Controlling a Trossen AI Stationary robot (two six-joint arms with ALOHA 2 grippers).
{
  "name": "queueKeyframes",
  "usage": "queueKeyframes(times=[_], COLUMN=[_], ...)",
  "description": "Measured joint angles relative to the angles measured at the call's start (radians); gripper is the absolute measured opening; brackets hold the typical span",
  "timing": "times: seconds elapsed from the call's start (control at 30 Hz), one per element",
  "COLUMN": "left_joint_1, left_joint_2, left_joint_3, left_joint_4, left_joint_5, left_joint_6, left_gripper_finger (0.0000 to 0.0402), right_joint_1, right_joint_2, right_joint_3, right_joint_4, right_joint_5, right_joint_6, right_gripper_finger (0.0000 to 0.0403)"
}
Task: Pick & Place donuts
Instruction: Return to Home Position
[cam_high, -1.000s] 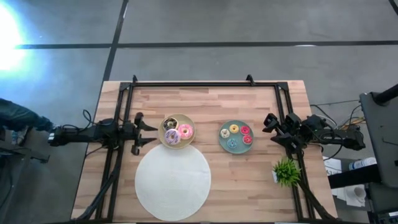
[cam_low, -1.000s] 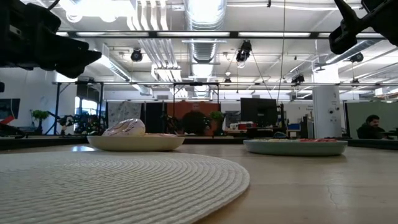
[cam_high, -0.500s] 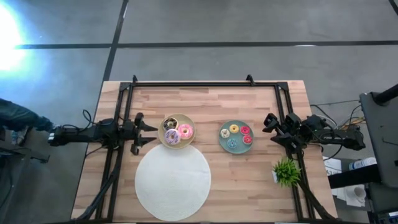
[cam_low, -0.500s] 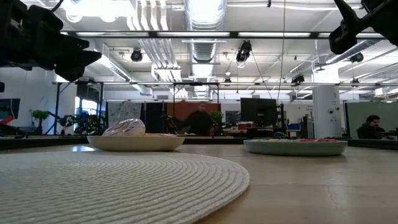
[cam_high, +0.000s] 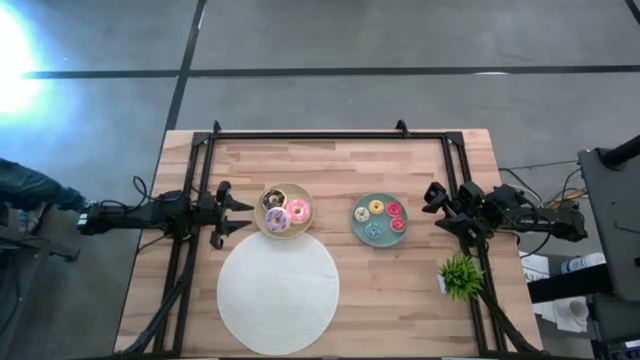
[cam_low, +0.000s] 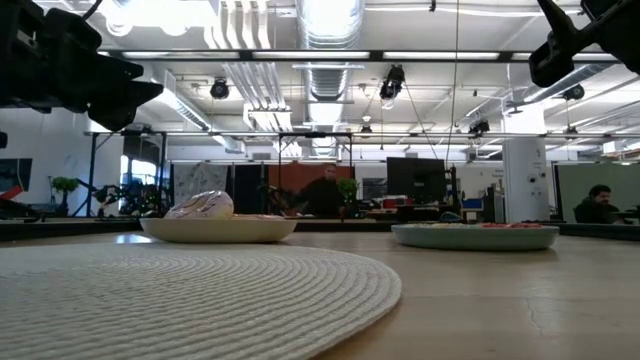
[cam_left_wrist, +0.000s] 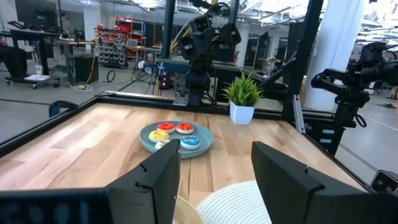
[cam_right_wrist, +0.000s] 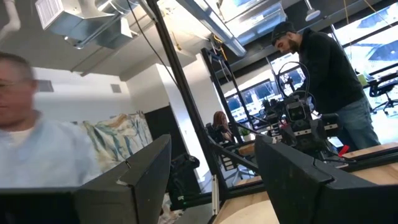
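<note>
Several small iced donuts lie on two plates. The beige plate (cam_high: 284, 210) holds a pink one (cam_high: 298, 210), a lilac-iced one (cam_high: 277, 218) and a dark one (cam_high: 273, 198). The teal plate (cam_high: 380, 220) (cam_left_wrist: 176, 136) holds a yellow-orange one (cam_high: 376, 207), a red one (cam_high: 394, 210), a blue-iced one (cam_high: 373, 229) and others. My left gripper (cam_high: 230, 213) (cam_left_wrist: 214, 165) hovers open just left of the beige plate. My right gripper (cam_high: 436, 208) (cam_right_wrist: 211, 168) hovers open right of the teal plate, its camera tipped up toward the room.
A large white round woven mat (cam_high: 278, 292) (cam_low: 180, 290) lies at the table's near middle. A small potted plant (cam_high: 459, 275) (cam_left_wrist: 241, 96) stands near the right front corner. Black frame rails run along the table's left, right and far edges. People show in the room beyond.
</note>
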Motion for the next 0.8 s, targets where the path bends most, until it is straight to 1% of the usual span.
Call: queueKeyframes(times=[0.43,0.5,0.67,0.73,0.8], left_joint_1=[0.000,0.000,0.000,0.000,0.000], left_joint_2=[0.000,0.000,0.000,0.000,0.000], left_joint_3=[0.000,0.000,0.000,0.000,0.000], left_joint_4=[0.002,0.002,0.002,0.002,0.003], left_joint_5=[0.000,0.000,0.001,0.001,0.001], left_joint_6=[0.000,0.000,0.000,0.000,0.000], left_gripper_finger=[0.0172,0.0172,0.0172,0.0172,0.0172], right_joint_1=[0.000,0.000,0.000,0.000,0.000], right_joint_2=[0.000,0.000,0.015,0.026,0.030], right_joint_3=[0.000,0.000,0.000,0.000,0.000], right_joint_4=[0.000,-0.007,-0.063,-0.094,-0.140], right_joint_5=[0.000,-0.002,-0.005,-0.005,-0.005], right_joint_6=[-0.004,-0.070,-0.376,-0.432,-0.440], right_gripper_finger=[0.0224,0.0224,0.0224,0.0224,0.0224])
